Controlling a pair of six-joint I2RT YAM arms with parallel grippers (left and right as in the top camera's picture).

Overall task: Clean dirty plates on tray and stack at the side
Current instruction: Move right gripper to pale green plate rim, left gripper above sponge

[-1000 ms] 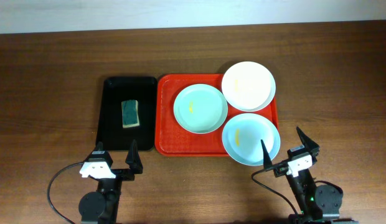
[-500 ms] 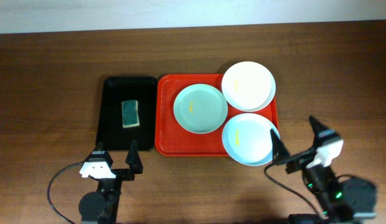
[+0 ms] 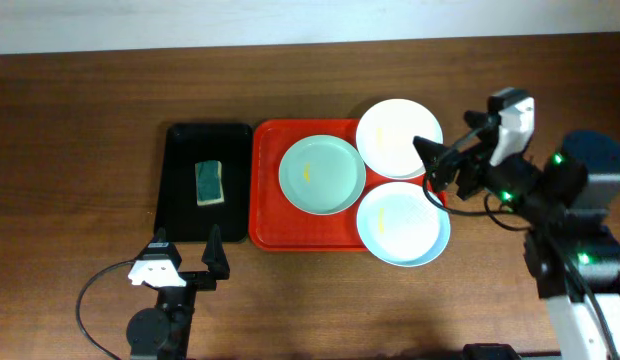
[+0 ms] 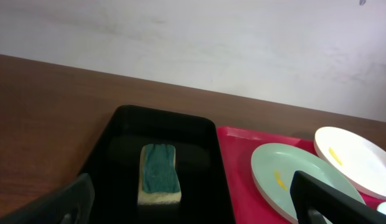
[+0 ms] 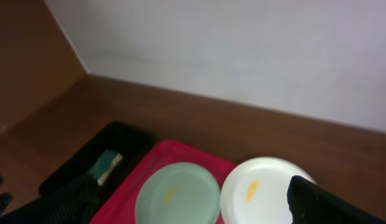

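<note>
Clearly the right hand [image 3: 435,168] carries nothing: its two dark fingers are spread wide and hang over the right rim of the red-orange tray [image 3: 268,190], pointing toward the frame's left, about where the white plate [image 3: 398,138] and the light blue plate [image 3: 402,222] meet. That stance probably lines it up to take one of these two plates by its edge, since both stick out past the tray's rim on that side and offer a free lip. Its wrist camera looks down over the white plate and the mint green plate [image 5: 177,198], each bearing a small yellow smear [image 5: 251,190]; the blue one has a smear too, so none appears to be cleaned yet. All three plates lie on the tray, the mint green one in its middle just beside the white, and nothing is stacked at the side. Further out, in the lower left of the overhead frame, the left hand [image 3: 186,245] is likewise spread and empty, low and just short of the near end of the black tray [image 3: 182,150]. It faces the sponge [image 3: 209,183] lying flat in that tray, likely the wiping tool it is meant to fetch. Bare brown worktop [image 3: 80,150] surrounds both trays.
</note>
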